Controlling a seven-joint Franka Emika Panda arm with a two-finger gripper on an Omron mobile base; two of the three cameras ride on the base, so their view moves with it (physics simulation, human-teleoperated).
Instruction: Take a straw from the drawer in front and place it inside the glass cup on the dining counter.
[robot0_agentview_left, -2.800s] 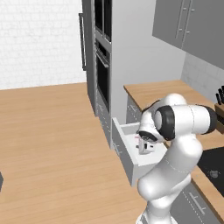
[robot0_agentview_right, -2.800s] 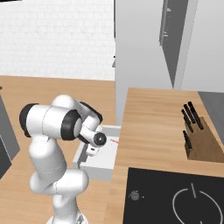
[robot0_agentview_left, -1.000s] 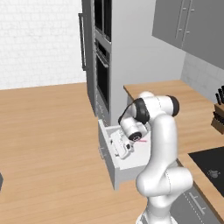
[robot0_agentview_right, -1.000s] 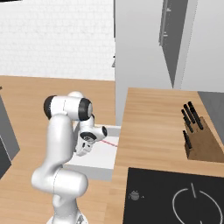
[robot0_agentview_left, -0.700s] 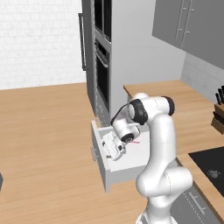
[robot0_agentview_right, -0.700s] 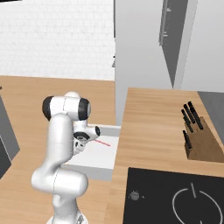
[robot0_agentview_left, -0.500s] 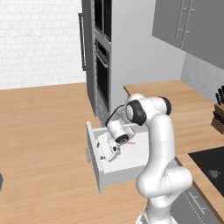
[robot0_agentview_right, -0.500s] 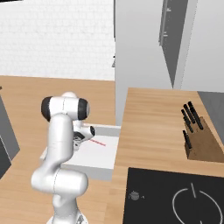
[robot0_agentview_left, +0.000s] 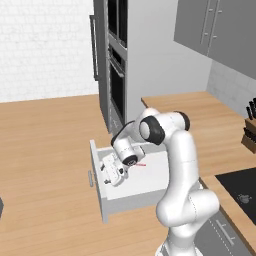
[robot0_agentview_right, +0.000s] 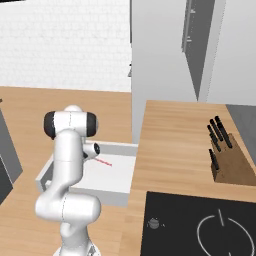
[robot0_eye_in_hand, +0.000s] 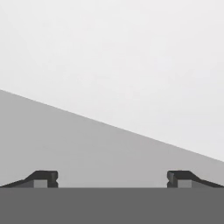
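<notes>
The grey-white drawer (robot0_agentview_left: 150, 181) stands pulled well out of the wall counter, its front panel (robot0_agentview_left: 94, 176) toward the floor side. On the drawer floor lies the thin red-pink straw (robot0_agentview_left: 140, 164), seen too in the right base view as the straw (robot0_agentview_right: 104, 162). My gripper (robot0_agentview_left: 108, 173) is down inside the drawer just behind the front panel, to the left of the straw and apart from it. In the hand view the gripper (robot0_eye_in_hand: 112, 179) is open, fingertips (robot0_eye_in_hand: 43, 178) wide apart, facing pale drawer surfaces. The glass cup and dining counter are out of view.
The light-wood wall counter (robot0_agentview_right: 175, 145) carries a knife block (robot0_agentview_right: 227, 160) and a black cooktop (robot0_agentview_right: 200, 225). A tall oven tower (robot0_agentview_left: 117, 75) stands just behind the drawer. Open wood floor (robot0_agentview_left: 45, 150) lies to the left.
The drawer has slid much further out toward the left, and my gripper has moved with it, staying behind the front panel. The straw now lies uncovered on the drawer floor.
</notes>
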